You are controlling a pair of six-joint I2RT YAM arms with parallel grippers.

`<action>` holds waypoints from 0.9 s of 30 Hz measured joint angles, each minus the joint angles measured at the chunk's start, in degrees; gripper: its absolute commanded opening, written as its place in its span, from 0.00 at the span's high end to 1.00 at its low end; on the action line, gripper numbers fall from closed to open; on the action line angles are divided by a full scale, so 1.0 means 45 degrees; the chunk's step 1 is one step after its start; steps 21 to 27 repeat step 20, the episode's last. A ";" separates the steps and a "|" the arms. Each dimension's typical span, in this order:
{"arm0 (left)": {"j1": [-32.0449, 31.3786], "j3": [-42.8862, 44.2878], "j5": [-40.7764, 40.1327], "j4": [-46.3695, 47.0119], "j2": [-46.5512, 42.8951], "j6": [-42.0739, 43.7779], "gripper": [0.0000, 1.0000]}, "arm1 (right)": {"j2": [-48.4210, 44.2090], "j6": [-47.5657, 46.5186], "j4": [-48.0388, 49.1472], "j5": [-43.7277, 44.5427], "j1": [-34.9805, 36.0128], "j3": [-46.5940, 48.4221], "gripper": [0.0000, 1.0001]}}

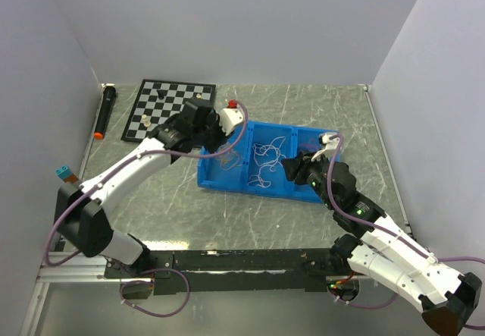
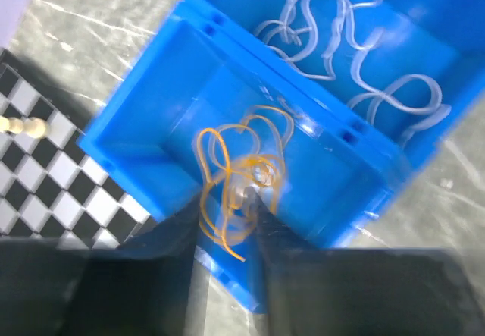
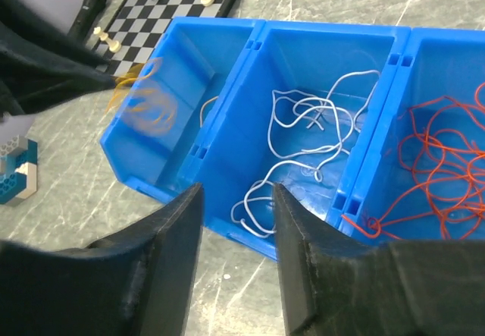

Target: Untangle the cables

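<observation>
Presently, yellow cable (image 2: 242,180): a blurred tangle over the left compartment of the blue bin (image 3: 227,29), its loops between the tips of the left gripper (image 2: 227,207), jaws narrowly apart; whether it is gripped cannot be told. White cable (image 3: 303,154): loose in the middle compartment; red-orange cable (image 3: 447,169): in the right one. Right gripper (image 3: 235,199): jaws moderately apart, holding nothing, above the bin's near wall; chessboard (image 1: 170,108) near the bin's far left corner.

On the grey veined table (image 1: 318,222), at centre: blue three-compartment bin (image 1: 227,182). At eleven o'clock, near the bin's corner: chessboard (image 1: 151,116), lying flat. At ten o'clock, along the wall: black cylinder (image 1: 104,112), orange-tipped. At nine o'clock: small teal block (image 1: 65,173).
</observation>
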 measured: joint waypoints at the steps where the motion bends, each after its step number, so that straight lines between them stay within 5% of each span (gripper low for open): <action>1: 0.0078 0.0223 -0.0073 0.0034 0.0257 -0.0029 0.23 | 0.0005 0.0039 0.0000 -0.0005 0.0005 0.0000 0.39; 4: 0.0131 0.0831 -0.0117 -0.0078 0.0947 -0.0437 0.01 | 0.0005 0.0068 -0.0053 -0.0044 0.0000 0.0000 0.30; 12: 0.0398 0.2764 -0.0151 -0.1258 0.1044 -0.1564 0.03 | 0.0112 -0.0068 -0.0544 -0.0044 0.0000 0.0155 0.09; 27: 0.0831 0.3385 -0.1345 -0.1243 0.0073 -0.2832 0.03 | 0.0355 -0.0544 -0.1336 0.0180 0.0000 0.1205 0.07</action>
